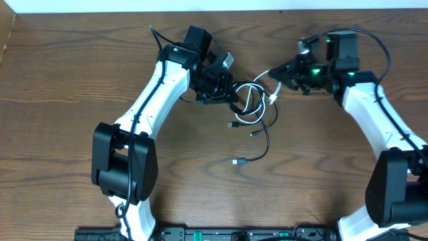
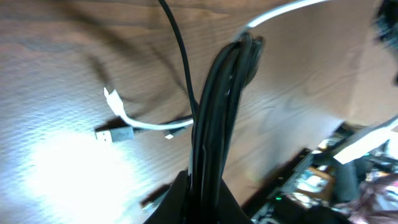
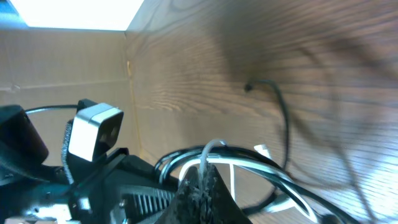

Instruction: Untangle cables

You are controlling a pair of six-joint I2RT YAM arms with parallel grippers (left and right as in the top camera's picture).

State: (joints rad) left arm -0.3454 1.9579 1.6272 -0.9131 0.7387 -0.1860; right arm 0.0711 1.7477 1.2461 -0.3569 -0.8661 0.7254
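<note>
Risk of tightening is the main concern: the left gripper is clamped on a bunch of black cable loops and the right gripper is pinched shut on the white cable. The tangle lies between them at mid-table, so pulling apart while the cords cross could, in my judgement, cinch the knot or strain a plug. Surface is a flat wood-grain table, with a cardboard wall standing along one edge.

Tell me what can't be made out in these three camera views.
Overhead: how the black cable and white cable cross in the tangle, too small.
Left wrist: left jaws' tips, covered by gathered black loops; view blurred.
Right wrist: the white cable's run below the right jaws, cut off by the bottom edge.
</note>
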